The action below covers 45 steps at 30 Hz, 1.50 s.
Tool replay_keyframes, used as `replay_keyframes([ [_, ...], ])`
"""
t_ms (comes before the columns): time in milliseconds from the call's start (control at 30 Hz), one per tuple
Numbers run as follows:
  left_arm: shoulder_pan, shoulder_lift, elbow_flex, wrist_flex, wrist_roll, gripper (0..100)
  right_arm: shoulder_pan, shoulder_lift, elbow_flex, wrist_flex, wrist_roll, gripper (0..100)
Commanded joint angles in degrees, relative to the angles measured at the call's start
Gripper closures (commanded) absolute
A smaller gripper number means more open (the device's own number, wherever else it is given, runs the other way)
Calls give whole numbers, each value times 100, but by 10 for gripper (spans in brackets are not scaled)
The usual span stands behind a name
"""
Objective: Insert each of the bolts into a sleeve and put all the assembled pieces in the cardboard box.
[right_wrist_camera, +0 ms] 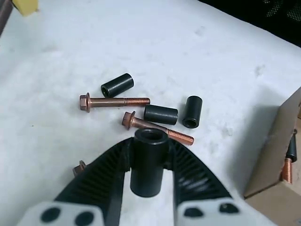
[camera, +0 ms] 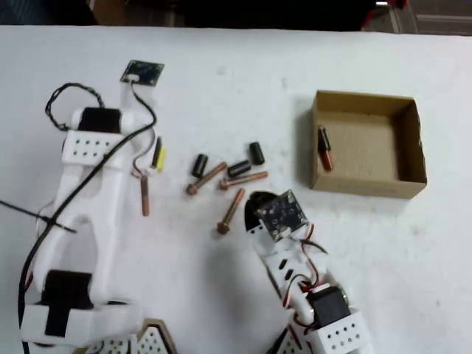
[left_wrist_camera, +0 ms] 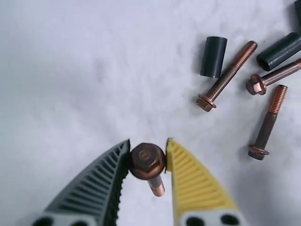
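Note:
My left gripper point(left_wrist_camera: 147, 143) is shut on a copper bolt point(left_wrist_camera: 147, 161), gripping its hex head between the grey and yellow fingers; in the high view this bolt point(camera: 145, 195) is held left of the pile. My right gripper point(right_wrist_camera: 149, 143) is shut on a black sleeve point(right_wrist_camera: 149, 160), open end facing up, just near of the pile point(camera: 251, 205). Three loose bolts point(camera: 231, 210) and three loose sleeves point(camera: 238, 169) lie mid-table. The cardboard box point(camera: 407, 140) at the right holds one assembled piece point(camera: 323, 149).
The box wall point(right_wrist_camera: 277, 160) stands close beside my right gripper, with the assembled piece point(right_wrist_camera: 288, 162) showing inside. A black cable loops around the left arm point(camera: 88, 140). White tabletop lies open behind the pile and in front of the box.

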Motion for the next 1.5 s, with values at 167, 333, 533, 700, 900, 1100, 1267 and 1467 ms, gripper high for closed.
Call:
replay_keyframes([
  [167, 57, -936, 431, -440, 26, 973, -40, -48, 44, -154, -79, 981],
  [333, 57, -1534, 1143, -1134, 26, 973, -48, -48, 44, -154, -79, 981],
  [533, 57, -2158, 1662, -1635, 26, 973, -48, -48, 44, -154, -79, 981],
  [700, 57, -2448, 1899, -1785, 26, 973, -48, -48, 44, -154, -79, 981],
  [900, 57, -2738, 2013, -1785, 53, 973, -48, -48, 44, -154, -79, 981],
  [1100, 57, -3002, 2013, -1785, 62, 973, -48, -48, 44, -154, -79, 981],
  [1267, 57, -3169, 2013, -1776, 70, 973, -48, -48, 44, -154, -79, 981],
  [1467, 57, -3424, 2066, -1776, 70, 973, -48, -48, 44, -154, -79, 981],
])
